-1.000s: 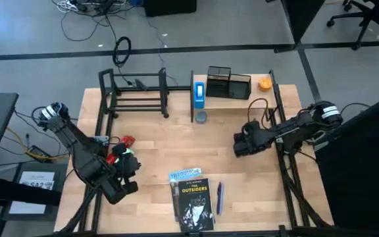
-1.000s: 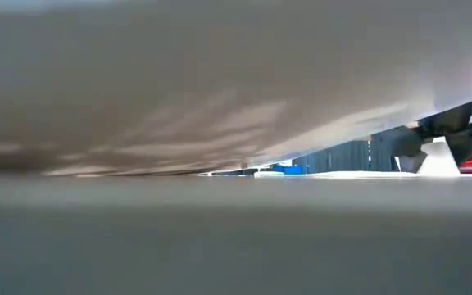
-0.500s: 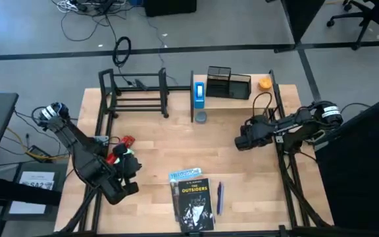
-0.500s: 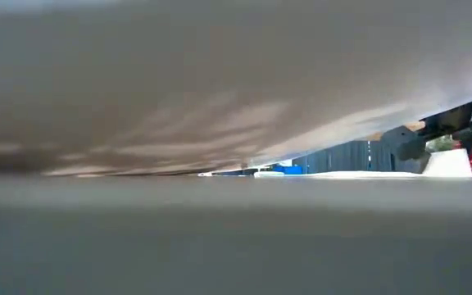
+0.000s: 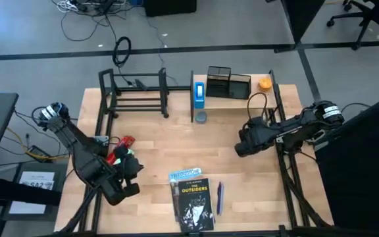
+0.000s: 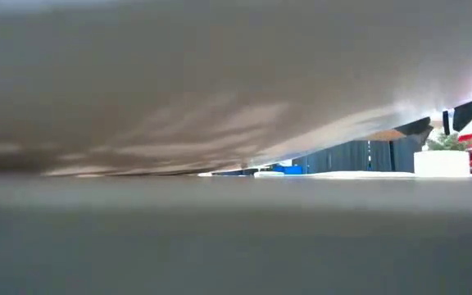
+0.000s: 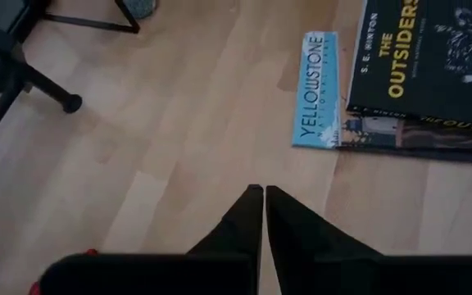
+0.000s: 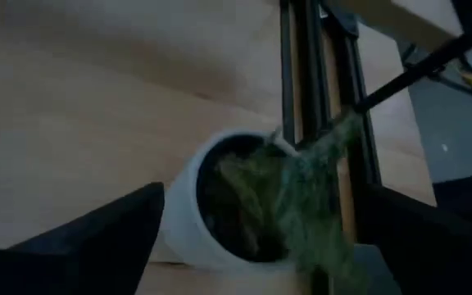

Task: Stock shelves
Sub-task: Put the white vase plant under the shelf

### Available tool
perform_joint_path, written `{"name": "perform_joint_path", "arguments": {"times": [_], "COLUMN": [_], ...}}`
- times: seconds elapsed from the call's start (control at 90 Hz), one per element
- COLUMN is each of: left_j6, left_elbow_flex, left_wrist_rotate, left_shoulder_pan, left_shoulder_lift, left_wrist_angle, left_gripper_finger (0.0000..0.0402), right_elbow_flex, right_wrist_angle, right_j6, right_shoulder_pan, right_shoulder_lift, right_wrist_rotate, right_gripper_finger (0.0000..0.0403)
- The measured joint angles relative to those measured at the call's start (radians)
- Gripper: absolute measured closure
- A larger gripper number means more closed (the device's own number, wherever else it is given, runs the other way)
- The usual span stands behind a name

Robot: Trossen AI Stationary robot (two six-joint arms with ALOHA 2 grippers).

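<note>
A small white pot with a green plant [image 8: 244,205] stands on its base on the table beside a black upright [image 8: 301,74]; the low view shows the pot [image 6: 442,164] too. My right gripper [image 8: 258,197] hangs open over it, one finger on each side, and in the high view my right gripper [image 5: 242,143] hides it. The wood-board shelf [image 5: 232,100] stands at the far edge, the black metal rack [image 5: 133,99] to its left. My left gripper [image 7: 260,192] is shut and empty at the near left, seen from above as my left gripper [image 5: 135,171].
Two stacked books [image 5: 191,196] and a pen [image 5: 220,197] lie at the near middle. A red item [image 5: 125,141] lies by the left arm. On the wood shelf sit a mesh organizer [image 5: 229,82], a blue box [image 5: 199,93] and an orange object [image 5: 264,83]; a grey disc [image 5: 201,117] lies in front.
In the low view my right gripper has gone up from around the white pot. The pot stays standing on the table, and its plant now shows.
</note>
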Motion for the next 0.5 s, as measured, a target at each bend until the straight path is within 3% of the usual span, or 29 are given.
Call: {"name": "perform_joint_path", "arguments": {"times": [0.156, 0.278, 0.378, 0.5], "left_j6": [0.001, 0.001, 0.001, 0.002], "left_elbow_flex": [0.0, 0.0, 0.0, 0.0], "left_wrist_rotate": [-0.003, -0.003, -0.003, -0.022], "left_shoulder_pan": [0.0, 0.0, 0.0, 0.0], "left_shoulder_lift": [0.0, 0.0, 0.0, 0.0], "left_wrist_angle": [0.0, 0.0, 0.001, 0.002], "left_gripper_finger": [0.0402, 0.0402, 0.0402, 0.0402], "right_elbow_flex": [-0.005, 0.073, 0.155, 0.162], "right_wrist_angle": [-0.032, -0.115, -0.14, -0.011], "right_j6": [0.049, 0.077, 0.081, 0.017], "right_shoulder_pan": [0.013, 0.078, 0.135, 0.189], "right_shoulder_lift": [0.0, 0.0, 0.0, 0.0], "right_wrist_rotate": [-0.006, -0.019, -0.114, -0.244], "right_gripper_finger": [0.0047, 0.0064, 0.0076, 0.009]}}
